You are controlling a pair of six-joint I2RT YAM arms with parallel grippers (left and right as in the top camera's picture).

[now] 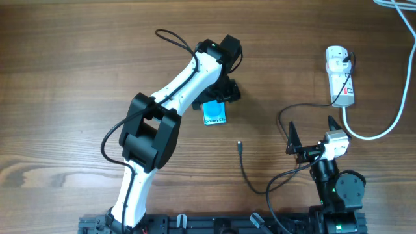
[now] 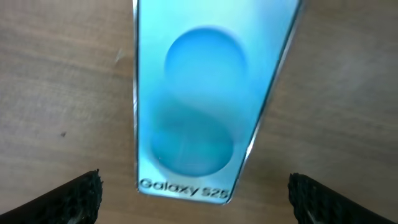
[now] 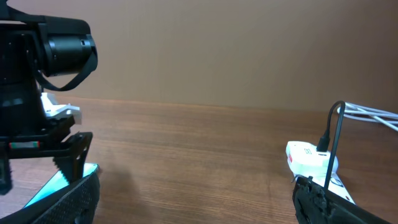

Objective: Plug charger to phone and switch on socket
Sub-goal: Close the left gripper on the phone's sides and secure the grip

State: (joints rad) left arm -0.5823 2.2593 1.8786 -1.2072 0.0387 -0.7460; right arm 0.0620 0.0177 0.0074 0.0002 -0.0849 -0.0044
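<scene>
Wooden table (image 1: pixel 65 65); left gripper (image 1: pixel 221 96), jaws spread and empty, hovers over phone (image 1: pixel 214 116): close squarely on its long edges; right gripper (image 1: pixel 312 130) likewise open

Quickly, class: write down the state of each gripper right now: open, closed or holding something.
Left gripper: open, straddling the phone, not gripping it.
Right gripper: open, holding nothing.

The left arm (image 1: pixel 170 88) is stretched diagonally away from its base, the wrist is bent downward, and the left gripper (image 1: pixel 220 97) is held wide open, pointed down at the desk. The right arm (image 1: pixel 337 185) is folded close to its base, with the right gripper (image 1: pixel 311 125) spread fully open and aimed forward.
</scene>
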